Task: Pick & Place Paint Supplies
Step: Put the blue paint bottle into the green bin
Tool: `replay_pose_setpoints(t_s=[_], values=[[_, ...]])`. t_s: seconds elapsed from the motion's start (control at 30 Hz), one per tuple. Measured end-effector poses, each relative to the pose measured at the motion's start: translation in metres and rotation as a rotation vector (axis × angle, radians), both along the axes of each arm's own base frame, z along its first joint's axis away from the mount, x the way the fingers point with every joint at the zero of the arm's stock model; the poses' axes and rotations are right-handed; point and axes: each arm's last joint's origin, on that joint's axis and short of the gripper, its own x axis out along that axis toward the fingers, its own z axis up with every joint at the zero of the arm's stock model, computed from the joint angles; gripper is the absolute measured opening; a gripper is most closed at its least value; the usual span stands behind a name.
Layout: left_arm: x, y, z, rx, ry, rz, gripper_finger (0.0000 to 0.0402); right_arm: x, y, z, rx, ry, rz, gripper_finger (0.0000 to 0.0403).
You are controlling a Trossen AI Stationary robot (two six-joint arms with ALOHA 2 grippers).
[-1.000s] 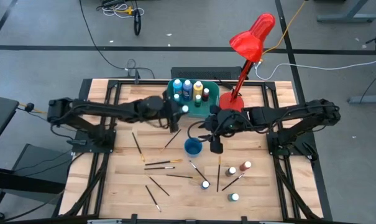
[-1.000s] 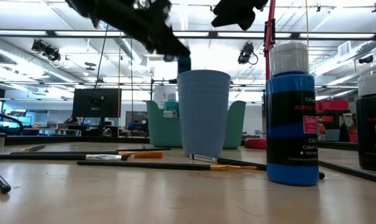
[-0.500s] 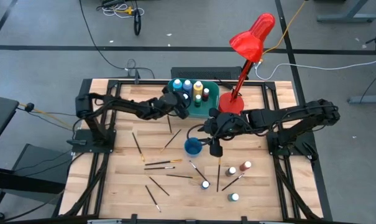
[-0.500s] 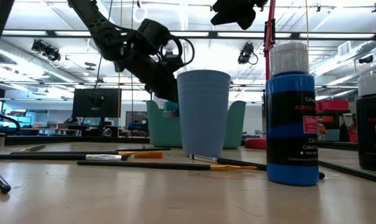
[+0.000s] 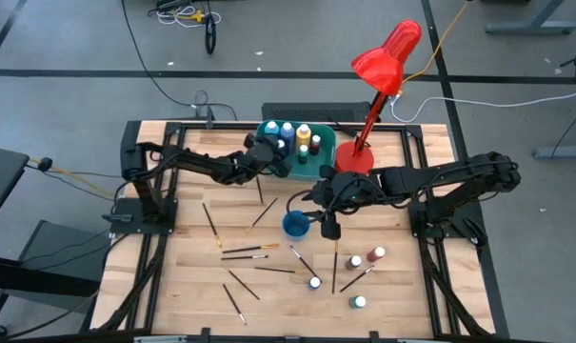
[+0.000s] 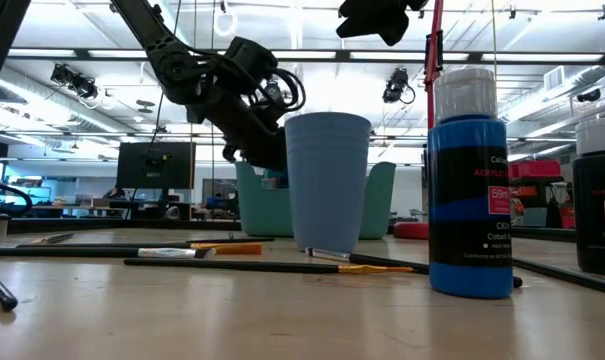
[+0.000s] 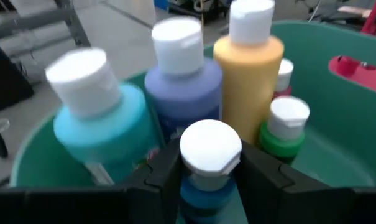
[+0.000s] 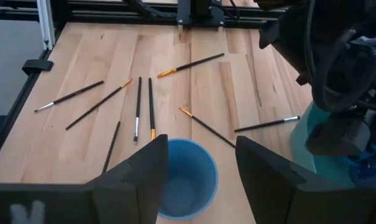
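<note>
My left gripper [image 5: 272, 152] is over the left part of the teal tub [image 5: 318, 164], shut on a blue paint bottle with a white cap [image 7: 209, 149]. In the tub stand a teal-blue bottle [image 7: 104, 124], a violet-blue one [image 7: 183, 81], a yellow one [image 7: 248, 74] and a green one [image 7: 286, 127]. My right gripper [image 5: 310, 202] is open and empty, just above and to the right of a blue cup [image 8: 186, 177]. Thin paintbrushes [image 5: 245, 252] and small bottles [image 5: 366, 257] lie on the table's near half. My left gripper pinches the blue bottle just below its white cap [image 7: 203, 186], one finger [image 7: 166, 171] on each side. The bottle stands upright among the other bottles in the tub. Its lower part is hidden, so I cannot tell whether it rests on the tub's floor.
A red desk lamp's base [image 5: 352, 155] stands right of the tub, its arm leaning over the far edge. In the low view a blue bottle [image 6: 469, 190] and the cup [image 6: 327, 180] stand near the camera. Brushes lie scattered left of the cup [image 8: 138, 106].
My left gripper has carried the blue bottle toward the far edge, from beside the tub's near left corner to over the tub, and has come down among the bottles. It has stayed shut on the bottle. My right gripper has kept still.
</note>
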Motion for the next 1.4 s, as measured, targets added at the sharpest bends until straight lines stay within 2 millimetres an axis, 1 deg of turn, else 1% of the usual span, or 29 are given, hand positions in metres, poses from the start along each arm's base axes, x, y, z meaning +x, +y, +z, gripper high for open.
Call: replay_pose_setpoints(t_s=[0.13,0.27,0.37,0.53,0.63,0.83,1.2,1.4], values=[[-0.001,-0.002,-0.004,-0.036,0.009,0.008,0.0128,0.000,0.000,0.000,0.000,0.000,0.000,0.0191],[-0.001,-0.002,-0.004,-0.031,0.018,0.009,0.0141,0.000,0.000,0.000,-0.001,-0.002,0.001,0.0191],[-0.002,0.001,-0.004,-0.040,0.014,0.007,0.0142,0.000,0.000,0.000,0.000,-0.002,0.001,0.0191],[0.004,0.002,-0.017,-0.043,0.006,0.006,0.0128,0.000,0.000,0.000,0.000,-0.003,0.001,0.0191],[0.007,0.003,-0.022,-0.001,0.037,0.002,0.0130,0.000,0.000,0.000,0.001,-0.004,0.002,0.0191],[0.011,0.003,-0.019,0.020,0.037,0.006,0.0152,0.000,0.000,0.000,-0.002,-0.002,0.003,0.0191],[0.012,0.003,-0.018,0.018,0.050,-0.028,0.0147,0.000,0.000,0.000,-0.002,-0.002,0.003,0.0191],[0.012,0.003,-0.018,0.019,0.047,-0.014,0.0171,0.000,0.000,0.000,-0.002,-0.002,0.003,0.0191]])
